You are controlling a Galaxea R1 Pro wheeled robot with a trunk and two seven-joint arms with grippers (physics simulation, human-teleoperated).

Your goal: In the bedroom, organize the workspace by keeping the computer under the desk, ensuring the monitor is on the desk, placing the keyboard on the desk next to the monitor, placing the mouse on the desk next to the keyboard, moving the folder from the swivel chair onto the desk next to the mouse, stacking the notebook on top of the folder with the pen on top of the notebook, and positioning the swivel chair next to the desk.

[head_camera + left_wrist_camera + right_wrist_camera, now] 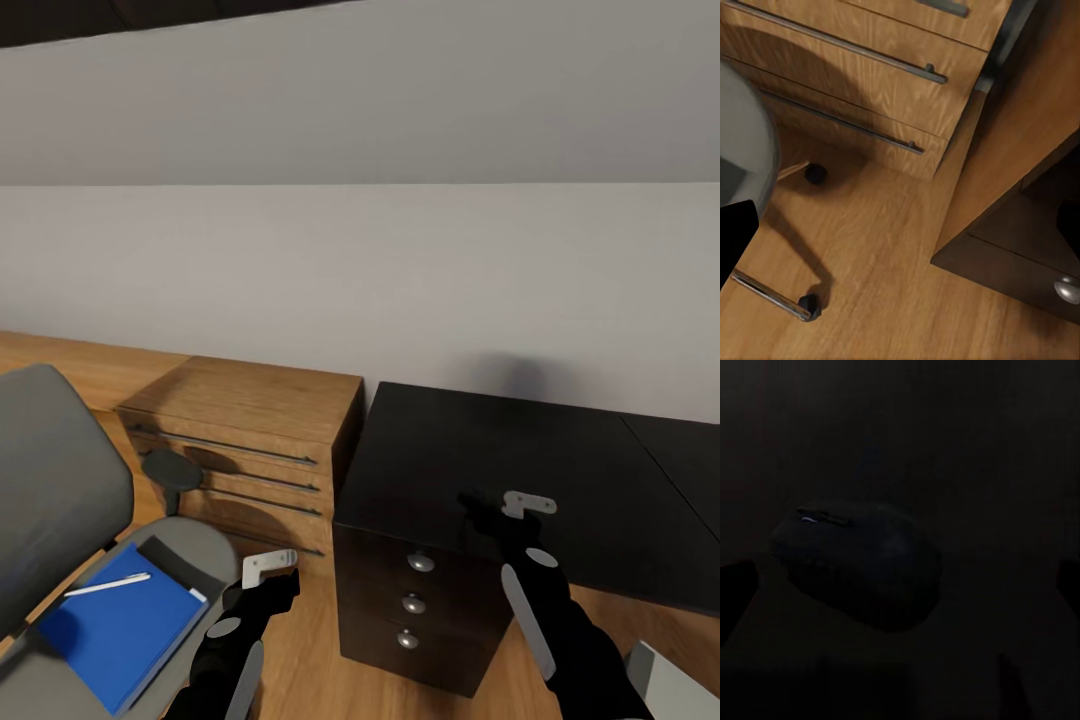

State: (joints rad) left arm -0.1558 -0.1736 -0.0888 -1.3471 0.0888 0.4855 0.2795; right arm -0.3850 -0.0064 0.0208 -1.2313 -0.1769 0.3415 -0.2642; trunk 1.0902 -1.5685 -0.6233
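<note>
While right hand [497, 508] hovers, mouse [859, 566] rests on desk [600, 480].

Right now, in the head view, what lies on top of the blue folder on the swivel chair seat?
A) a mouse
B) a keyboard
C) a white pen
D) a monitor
C: a thin white pen rests across the upper part of the blue folder, which sits on the grey swivel chair seat at the left of the head view.
</note>
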